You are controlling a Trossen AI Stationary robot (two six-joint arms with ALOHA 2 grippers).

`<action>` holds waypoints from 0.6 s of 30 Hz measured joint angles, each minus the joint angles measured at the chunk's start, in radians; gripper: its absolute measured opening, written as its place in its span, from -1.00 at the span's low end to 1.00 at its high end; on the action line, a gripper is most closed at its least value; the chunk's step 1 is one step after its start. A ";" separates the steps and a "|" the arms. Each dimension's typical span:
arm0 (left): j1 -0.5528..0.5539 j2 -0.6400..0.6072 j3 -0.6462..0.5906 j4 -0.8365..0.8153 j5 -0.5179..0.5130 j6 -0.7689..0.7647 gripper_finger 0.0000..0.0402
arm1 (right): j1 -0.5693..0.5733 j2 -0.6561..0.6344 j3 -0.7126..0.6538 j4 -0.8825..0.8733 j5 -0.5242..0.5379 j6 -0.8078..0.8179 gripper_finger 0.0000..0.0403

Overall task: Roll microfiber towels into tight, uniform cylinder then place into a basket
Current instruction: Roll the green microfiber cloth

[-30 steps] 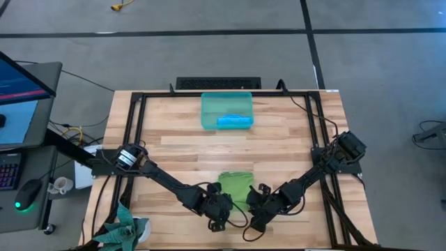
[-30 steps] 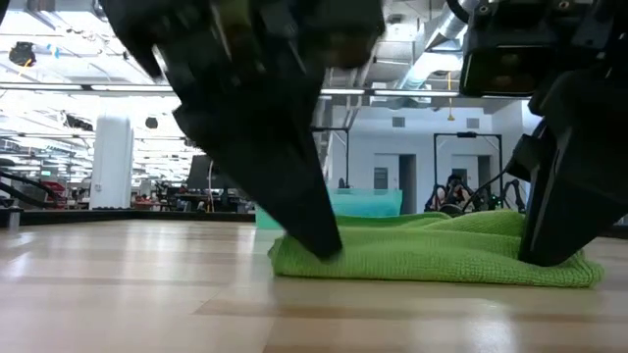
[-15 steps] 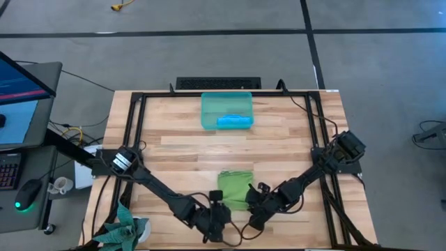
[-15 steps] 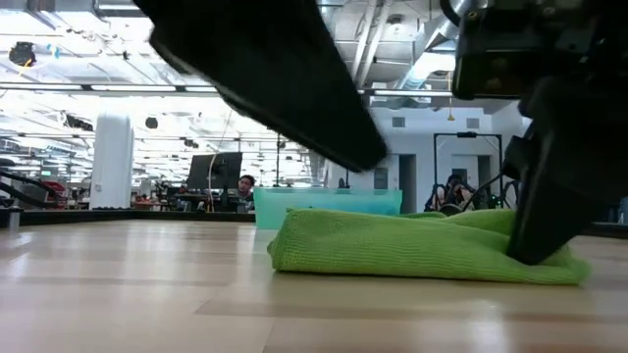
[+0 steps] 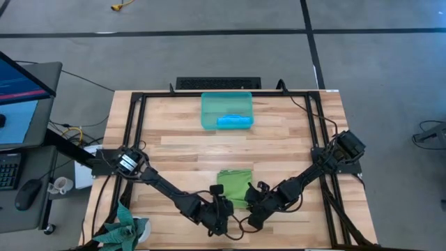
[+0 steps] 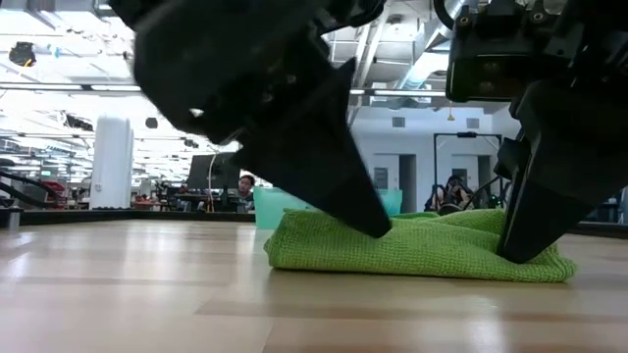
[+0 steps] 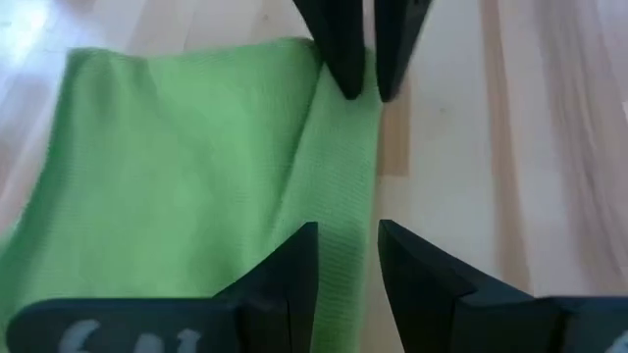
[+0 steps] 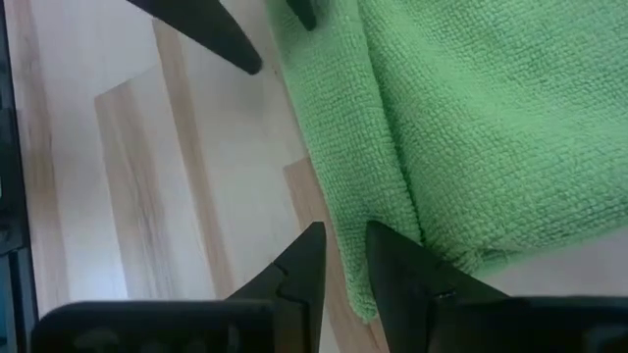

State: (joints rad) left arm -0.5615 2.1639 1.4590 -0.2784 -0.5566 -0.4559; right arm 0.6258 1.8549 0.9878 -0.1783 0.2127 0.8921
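Observation:
The lime green towel (image 5: 235,186) lies folded on the table's near middle, with a thick fold along its near edge (image 7: 343,196). My left gripper (image 5: 221,203) stands at that edge's left part and my right gripper (image 5: 253,203) at its right end. Both slant down with a narrow gap between the fingers. In each wrist view the fold (image 8: 392,196) runs into that gap. The teal basket (image 5: 226,111) stands at the far middle, with the rolled blue towel (image 5: 233,121) lying in it. My left gripper's fingertips (image 6: 373,224) rest on top of the towel's near fold (image 7: 345,245), slanting down from the near left. They stand on either side of the fold and dent it; the towel lies flat on the table. My right gripper's fingertips (image 6: 518,247) bear on the fold's right end (image 8: 378,294), slanting down from the near right. One fingertip is on the cloth and the other beside its edge; the towel lies on the table.
A black frame (image 5: 136,139) runs around the wooden table top (image 5: 188,150). Bare wood lies between the green towel and the basket. A teal-green plant stands at the near left corner. A desk with a monitor (image 5: 21,77) stands left of the table.
My left gripper has lifted off the towel's near left corner, turned at the wrist, and come down again on the near fold a little farther toward the right. The towel has stayed in place on the table.

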 joint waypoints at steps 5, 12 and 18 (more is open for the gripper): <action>0.009 0.017 0.001 -0.084 0.044 -0.098 -0.49 | 0.000 0.000 0.000 0.000 -0.001 -0.002 -0.49; 0.015 0.037 0.004 -0.107 0.077 -0.161 -0.49 | -0.003 0.000 0.000 -0.009 -0.007 -0.010 -0.49; 0.015 0.040 0.002 -0.111 0.082 -0.168 -0.49 | -0.032 -0.003 0.002 -0.022 -0.095 -0.037 -0.49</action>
State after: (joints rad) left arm -0.5465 2.2035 1.4614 -0.3897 -0.4749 -0.6244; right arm 0.5935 1.8523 0.9901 -0.2007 0.1177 0.8547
